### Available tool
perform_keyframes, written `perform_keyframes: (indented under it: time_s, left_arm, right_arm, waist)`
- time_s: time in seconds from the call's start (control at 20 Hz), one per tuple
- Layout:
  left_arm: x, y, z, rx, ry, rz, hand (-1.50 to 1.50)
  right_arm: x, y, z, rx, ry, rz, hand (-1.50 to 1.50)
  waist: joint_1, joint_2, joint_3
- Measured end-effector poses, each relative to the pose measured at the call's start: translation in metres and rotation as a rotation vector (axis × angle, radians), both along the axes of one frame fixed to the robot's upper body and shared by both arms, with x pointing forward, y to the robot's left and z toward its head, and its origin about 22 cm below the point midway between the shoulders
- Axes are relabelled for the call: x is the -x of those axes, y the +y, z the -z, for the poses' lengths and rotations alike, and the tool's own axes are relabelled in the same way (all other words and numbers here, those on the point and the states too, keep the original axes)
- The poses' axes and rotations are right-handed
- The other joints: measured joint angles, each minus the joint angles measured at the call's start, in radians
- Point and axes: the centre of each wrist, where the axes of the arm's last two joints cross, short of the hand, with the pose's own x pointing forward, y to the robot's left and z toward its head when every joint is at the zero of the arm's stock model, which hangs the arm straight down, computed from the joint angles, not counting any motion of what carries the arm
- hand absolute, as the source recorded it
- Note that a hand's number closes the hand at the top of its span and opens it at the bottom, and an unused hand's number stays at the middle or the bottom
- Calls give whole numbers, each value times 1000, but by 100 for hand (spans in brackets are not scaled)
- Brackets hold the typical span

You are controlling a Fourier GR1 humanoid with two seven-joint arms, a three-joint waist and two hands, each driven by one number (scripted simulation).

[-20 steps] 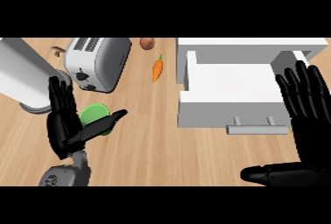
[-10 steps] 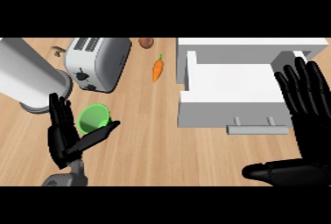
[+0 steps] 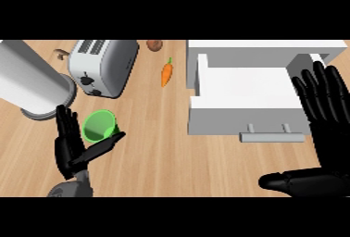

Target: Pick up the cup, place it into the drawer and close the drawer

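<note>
Cup (image 3: 100,126) — mouth tilted up-left — beside open left hand (image 3: 71,148).

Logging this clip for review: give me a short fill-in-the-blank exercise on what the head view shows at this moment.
1. The cup beside the left hand is ____ in colour.
2. The white drawer stands ____, its handle toward the robot.
3. The vegetable lying between the toaster and the drawer is a ____.
4. The right hand rests at the view's right edge with its fingers ____.

Missing words: green; open; carrot; straight
</note>
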Motion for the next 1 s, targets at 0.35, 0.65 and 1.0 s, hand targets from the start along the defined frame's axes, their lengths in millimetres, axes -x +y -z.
perform_keyframes:
  time_s: [0.35,0.65,1.0]
  left_arm:
    - [3,13,24,3,-18,-23,-150]
    - [10,19,53,14,4,-40,-150]
    - [11,22,73,17,16,-35,-150]
  right_arm:
    - [4,5,-1,-5,3,-4,-150]
    - [1,7,-7,-1,1,-14,-150]
    - [4,4,-7,3,7,-19,-150]
  waist:
    - [0,-2,3]
    - [-1,0,0]
    - [-1,0,0]
